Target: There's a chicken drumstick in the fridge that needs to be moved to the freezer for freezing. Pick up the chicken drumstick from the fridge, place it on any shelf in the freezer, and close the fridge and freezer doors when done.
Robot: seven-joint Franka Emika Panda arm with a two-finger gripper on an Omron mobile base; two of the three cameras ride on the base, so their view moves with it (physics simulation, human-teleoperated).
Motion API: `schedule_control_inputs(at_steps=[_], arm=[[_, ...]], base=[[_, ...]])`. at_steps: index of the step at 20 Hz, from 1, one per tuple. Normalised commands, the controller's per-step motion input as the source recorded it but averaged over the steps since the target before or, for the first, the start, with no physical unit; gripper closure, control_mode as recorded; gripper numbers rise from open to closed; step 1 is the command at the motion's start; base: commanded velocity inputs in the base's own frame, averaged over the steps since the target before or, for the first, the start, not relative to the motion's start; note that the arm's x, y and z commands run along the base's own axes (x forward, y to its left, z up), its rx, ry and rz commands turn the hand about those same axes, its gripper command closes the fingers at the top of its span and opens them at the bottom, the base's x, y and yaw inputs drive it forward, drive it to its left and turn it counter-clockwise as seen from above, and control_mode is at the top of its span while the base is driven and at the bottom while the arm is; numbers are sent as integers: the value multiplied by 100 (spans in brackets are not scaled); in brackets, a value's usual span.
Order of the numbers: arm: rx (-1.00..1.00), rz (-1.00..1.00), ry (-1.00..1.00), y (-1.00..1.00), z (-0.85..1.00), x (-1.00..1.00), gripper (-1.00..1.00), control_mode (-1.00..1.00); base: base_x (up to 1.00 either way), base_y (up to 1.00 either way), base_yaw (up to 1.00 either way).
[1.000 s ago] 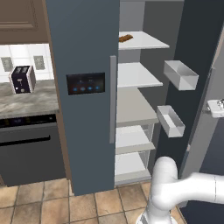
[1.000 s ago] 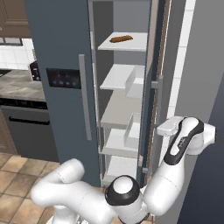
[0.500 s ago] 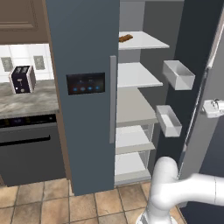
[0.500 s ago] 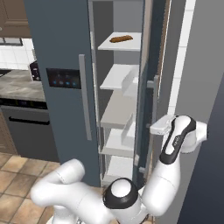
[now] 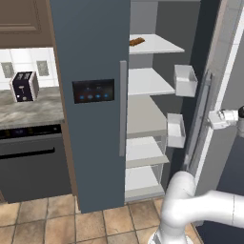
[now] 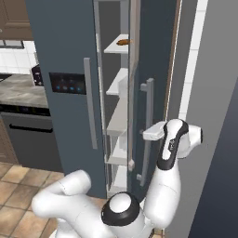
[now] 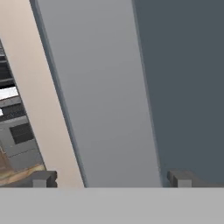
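1. The white two-finger gripper point(image 7: 109, 179) has its jaws spread wide, with nothing held; its two dark fingertips point(image 7: 41, 178) stand either side of the vertical grey bar handle point(image 7: 105, 96), which runs up between them without touching.
2. That handle belongs to the plain slate-blue fridge door point(image 6: 158, 56), swung open; in the right base view the gripper point(image 6: 151, 135) sits at the handle point(image 6: 147, 125), about mid-height on the door.
3. Beyond the gripper, the open fridge compartment point(image 5: 147, 109) shows white shelves and two clear door bins point(image 5: 185, 80).
4. On the top shelf, above and well apart from the gripper, lies a longer brown stick-shaped food point(image 5: 136, 41).
5. The chicken drumstick cannot be made out.
6. Left of the gripper, the slate-blue freezer door with the dark blue-lit panel point(image 5: 93, 91) stands shut.
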Motion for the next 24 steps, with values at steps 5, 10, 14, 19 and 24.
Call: schedule_control_inputs(at_steps=[5,10,14,19,24], arm=[[-2,-1,8,56,0,4,-100,-100],[-3,-11,4,49,0,3,-100,-100],[-1,-13,0,45,0,6,-100,-100],[-3,-16,0,53,0,6,-100,-100],[-6,-12,8,38,0,15,-100,-100]], base=[[0,0,0],[0,0,0],[0,0,0],[0,0,0],[0,0,0]])
